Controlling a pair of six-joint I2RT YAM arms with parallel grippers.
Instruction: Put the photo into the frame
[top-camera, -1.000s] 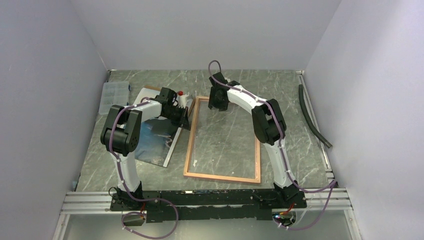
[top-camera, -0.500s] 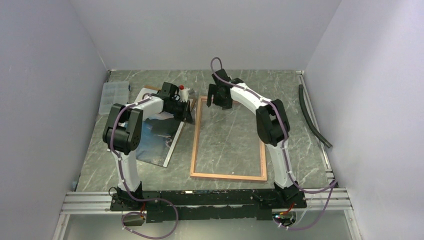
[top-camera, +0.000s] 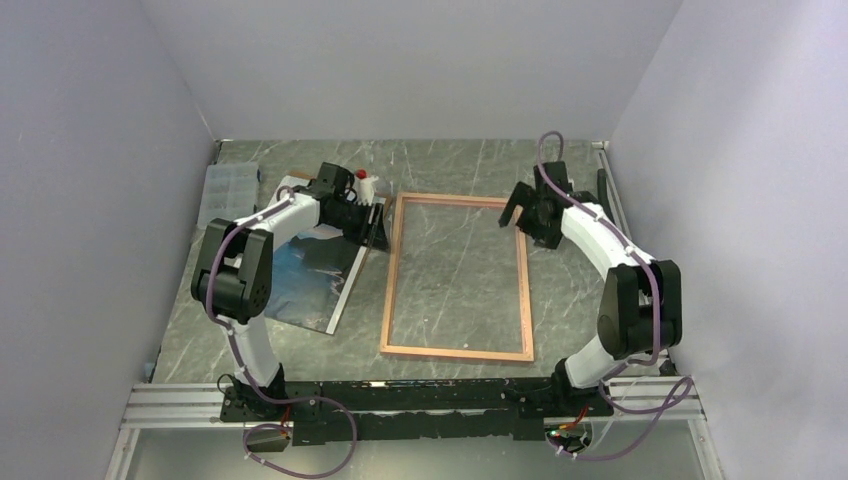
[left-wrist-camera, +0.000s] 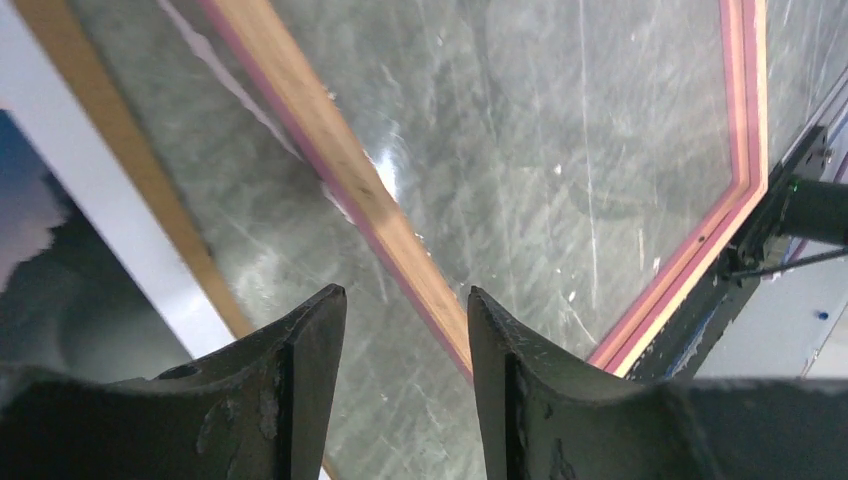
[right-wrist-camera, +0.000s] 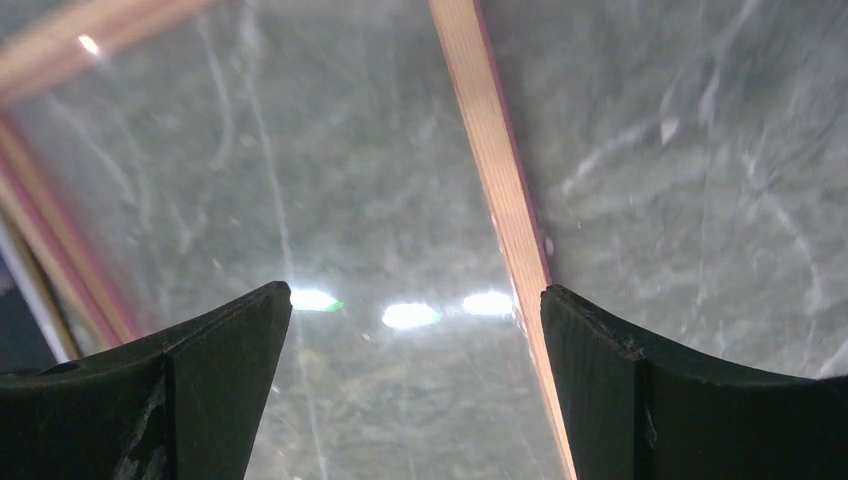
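The frame (top-camera: 391, 285) lies flat mid-table, tan back up, the marble showing through its pane. The photo (top-camera: 300, 272), dark mountains and blue water, rests to its left on a brown backing board (top-camera: 303, 178). My left gripper (top-camera: 378, 226) hovers at the frame's far left corner. In the left wrist view it (left-wrist-camera: 406, 296) is open and empty, with the frame's left rail (left-wrist-camera: 330, 150) running behind its right finger and the photo (left-wrist-camera: 35, 235) at the left edge. My right gripper (top-camera: 518, 208) is by the far right corner. Wide open (right-wrist-camera: 415, 295), it has the right rail (right-wrist-camera: 495, 180) passing by its right finger.
A clear compartment box (top-camera: 228, 186) sits at the far left by the wall. A small white part with a red top is mounted on the left gripper. A black hose (top-camera: 627, 238) lies along the right wall. Grey walls close three sides.
My left gripper has opened. The right arm swung from the far rail to the far right corner and opened wider. The frame now lies straighter.
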